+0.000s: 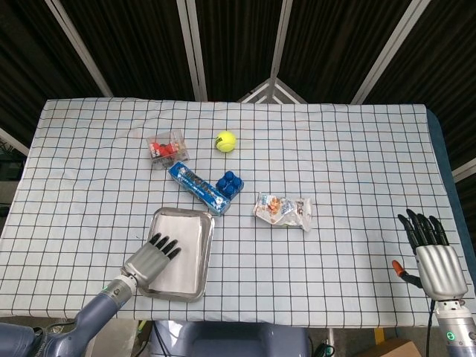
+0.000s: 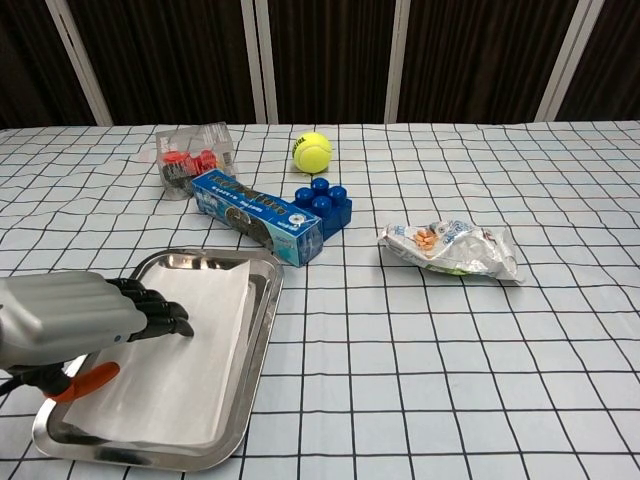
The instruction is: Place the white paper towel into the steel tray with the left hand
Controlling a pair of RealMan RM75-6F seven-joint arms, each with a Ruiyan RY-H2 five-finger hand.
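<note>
Chest view showed your left hand [image 2: 85,320] over the near left part of the steel tray [image 2: 262,310], fingers stretched out flat and side by side, gripping nothing. The white paper towel [image 2: 190,375] lay flat inside the tray, directly beneath the dark fingertips [image 2: 165,318]; whether they touched the sheet or hung just above it, you could not tell from either camera. Beyond the tray's far right corner lay a blue rectangular box [image 2: 255,217], with a studded blue block [image 2: 324,203] just beside it. Further back sat a clear plastic container [image 2: 193,158] with red pieces inside and a fuzzy yellow tennis ball [image 2: 312,152]. A crinkled snack bag [image 2: 452,248] lay well to the right on the counter's checked cloth [image 2: 450,350]. Head view showed your right hand [image 1: 432,256] at the counter's right edge, fingers extended and empty, well apart from everything.
</note>
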